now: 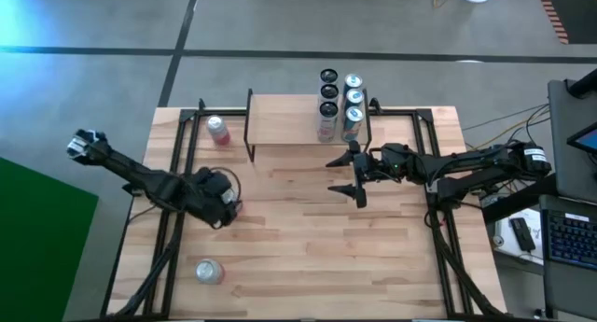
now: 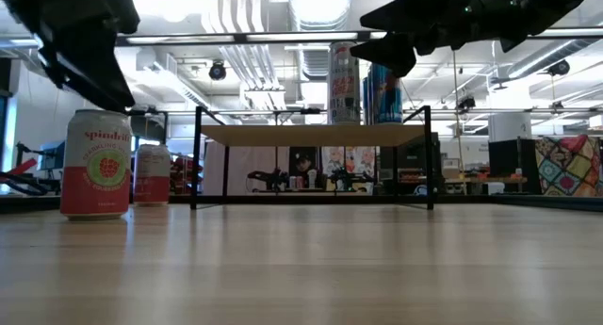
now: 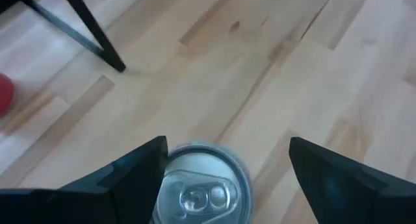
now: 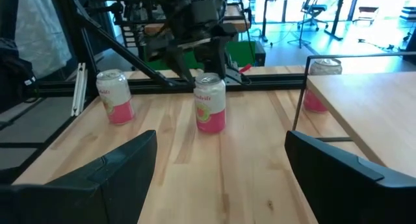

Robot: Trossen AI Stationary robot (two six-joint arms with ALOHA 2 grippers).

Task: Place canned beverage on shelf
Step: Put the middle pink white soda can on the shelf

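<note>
Grey concrete floor [image 1: 280, 23] surrounds the table; a green panel [image 1: 37, 238] stands left, fluorescent ceiling lights [image 2: 283, 38] glow overhead, and cluttered desks [image 2: 490, 182] sit far behind.

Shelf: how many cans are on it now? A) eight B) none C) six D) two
C: the high view shows six cans standing in two rows at the right end of the shelf.

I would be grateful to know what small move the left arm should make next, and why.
Probably lower the left pincer around the pink can beneath it. The left wrist view shows its fingers spread on either side of the can's silver top, not gripping, and the can stands on the table, not on the shelf.
</note>
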